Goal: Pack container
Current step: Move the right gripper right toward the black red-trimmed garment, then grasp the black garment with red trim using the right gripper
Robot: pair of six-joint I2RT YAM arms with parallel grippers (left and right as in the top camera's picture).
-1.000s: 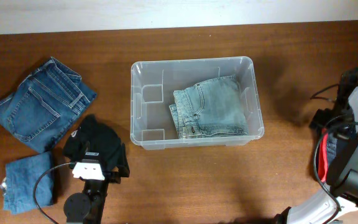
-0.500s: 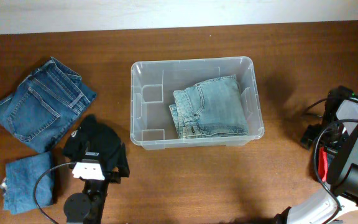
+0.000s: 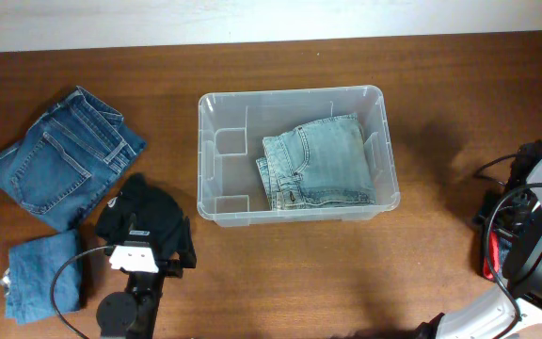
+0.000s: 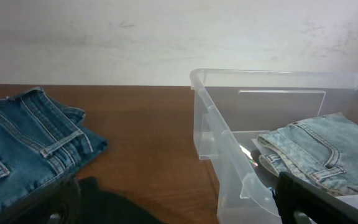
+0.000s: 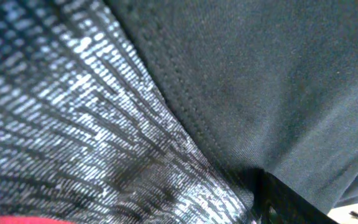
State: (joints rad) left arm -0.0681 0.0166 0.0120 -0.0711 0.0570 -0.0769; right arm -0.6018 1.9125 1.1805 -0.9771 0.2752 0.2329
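Observation:
The clear plastic container [image 3: 216, 141] stands mid-table with folded light-blue jeans [image 3: 318, 168] in its right half. In the left wrist view the container's wall [image 4: 225, 146] and those jeans [image 4: 319, 152] are at the right. My left gripper [image 3: 149, 247] is open over a black garment [image 3: 147, 215], its fingers wide apart. My right gripper [image 3: 525, 221] is at the table's right edge. Its view is filled with dark cloth [image 5: 260, 74] and shiny woven fabric [image 5: 73, 124]; only one finger shows.
Folded dark-blue jeans [image 3: 59, 155] lie at the far left, and they also show in the left wrist view [image 4: 23, 143]. A smaller folded blue denim piece [image 3: 38, 278] lies at the front left. Cables hang by the right arm, and a garment's red edge lies under it.
The right arm has swung down and a little toward the table's front. The left arm, the container and the clothes have not moved.

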